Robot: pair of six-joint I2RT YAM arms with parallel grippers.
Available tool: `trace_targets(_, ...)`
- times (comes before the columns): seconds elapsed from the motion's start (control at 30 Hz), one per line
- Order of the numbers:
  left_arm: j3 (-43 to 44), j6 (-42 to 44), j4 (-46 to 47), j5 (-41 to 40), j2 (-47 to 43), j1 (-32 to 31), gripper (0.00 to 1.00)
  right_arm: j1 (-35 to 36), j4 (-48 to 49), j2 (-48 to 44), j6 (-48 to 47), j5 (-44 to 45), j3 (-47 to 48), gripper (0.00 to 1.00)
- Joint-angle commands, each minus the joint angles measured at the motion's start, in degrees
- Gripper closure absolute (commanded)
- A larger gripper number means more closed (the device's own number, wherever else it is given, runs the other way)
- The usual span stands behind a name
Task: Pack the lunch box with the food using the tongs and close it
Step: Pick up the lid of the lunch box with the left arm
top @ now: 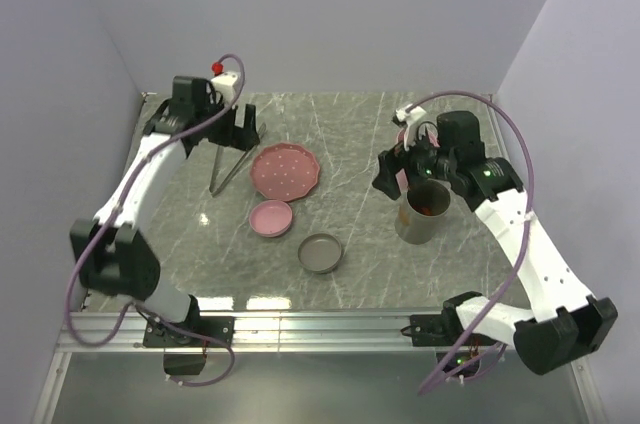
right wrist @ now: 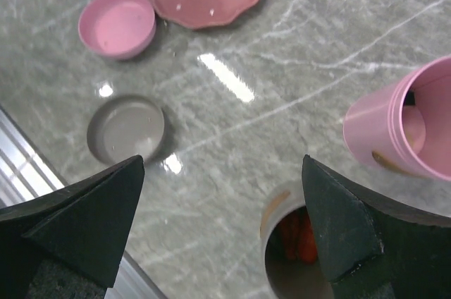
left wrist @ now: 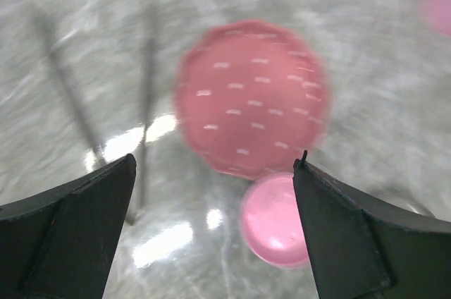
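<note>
Lids lie loose on the table (top: 350, 144), left of their tubs: the pink lid (top: 271, 217) just beside the dotted plate (top: 285, 169), the grey lid (top: 320, 253) nearer the front edge. The grey tub (top: 425, 212) and pink tub (right wrist: 402, 126) stand together, food (right wrist: 296, 235) inside, below the right gripper (top: 395, 172), fingers spread and empty. The left gripper (top: 242, 129), likewise spread and empty, hangs over the tongs (top: 228, 169). The pink lid looks closer to the left arm, the grey to the right.
</note>
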Motion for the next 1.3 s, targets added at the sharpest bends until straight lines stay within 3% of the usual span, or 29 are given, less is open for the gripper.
trace_targets(0.0,-9.0,6.3,9.6,19.7,-10.6,0.1,0.01,-0.4,-4.6,-3.6,-5.2,0.1,-0.7,0.0)
trace_targets(0.1,-15.2,14.9,10.1,27.2,-15.9,-1.3,0.02,-0.8,-6.8,-5.7,-5.4,1.4,-0.7,0.0)
trace_targets(0.2,-17.4,26.1,3.6,31.4,-17.5,-4.5,0.07,-1.2,-6.9,-8.1,-4.4,7.5,-0.7,0.0)
trace_targets(0.3,-18.6,36.0,-4.1,29.6,-17.0,-10.8,0.1,-3.8,-7.2,-10.1,-2.7,9.5,-0.9,0.0)
trace_targets(0.4,-20.5,45.3,-9.7,26.0,-15.0,-17.6,0.14,-8.9,-7.9,-11.9,-1.7,5.8,-1.4,0.0)
trace_targets(0.57,-24.7,60.2,-13.7,21.1,-11.6,-28.7,0.21,-14.6,-8.7,-12.9,-0.1,1.9,-1.9,0.0)
trace_targets(0.93,-26.5,63.0,-8.2,17.2,-2.5,-39.1,0.41,-18.2,-9.3,-12.6,1.1,-0.1,-1.2,0.0)
trace_targets(1.27,-30.6,56.6,-1.0,14.4,0.9,-45.3,0.58,-18.2,-9.1,-12.1,1.3,0.3,-1.3,0.0)
